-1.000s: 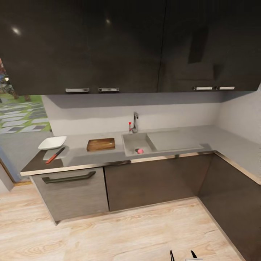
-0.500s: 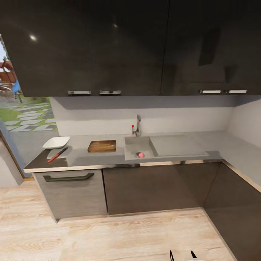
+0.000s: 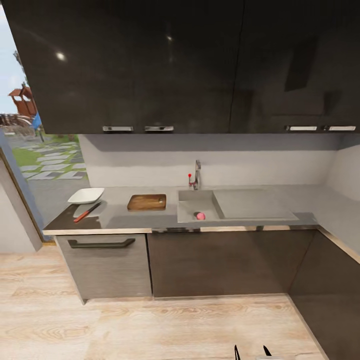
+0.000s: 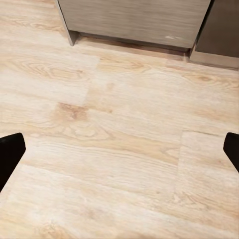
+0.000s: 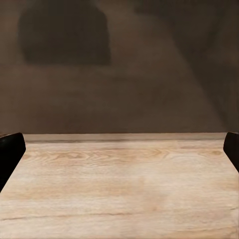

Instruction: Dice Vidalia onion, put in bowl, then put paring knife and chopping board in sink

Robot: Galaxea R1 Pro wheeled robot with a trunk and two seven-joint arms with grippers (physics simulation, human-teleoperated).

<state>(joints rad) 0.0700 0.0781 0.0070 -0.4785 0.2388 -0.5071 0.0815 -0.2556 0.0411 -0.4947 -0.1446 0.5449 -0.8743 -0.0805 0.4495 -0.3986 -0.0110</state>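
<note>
vidalia onion lies in the sink, well apart from me. left hand and right hand both spread, empty. judged light, smooth, rolls easily; grip across its widest middle.

The pinkish-red Vidalia onion sits in the recessed grey sink, near its front wall. Left of the sink, the dark brown chopping board lies flat on the grey table. Farther left rests the white square bowl, and just in front of it the slim paring knife lies aslant.
</note>
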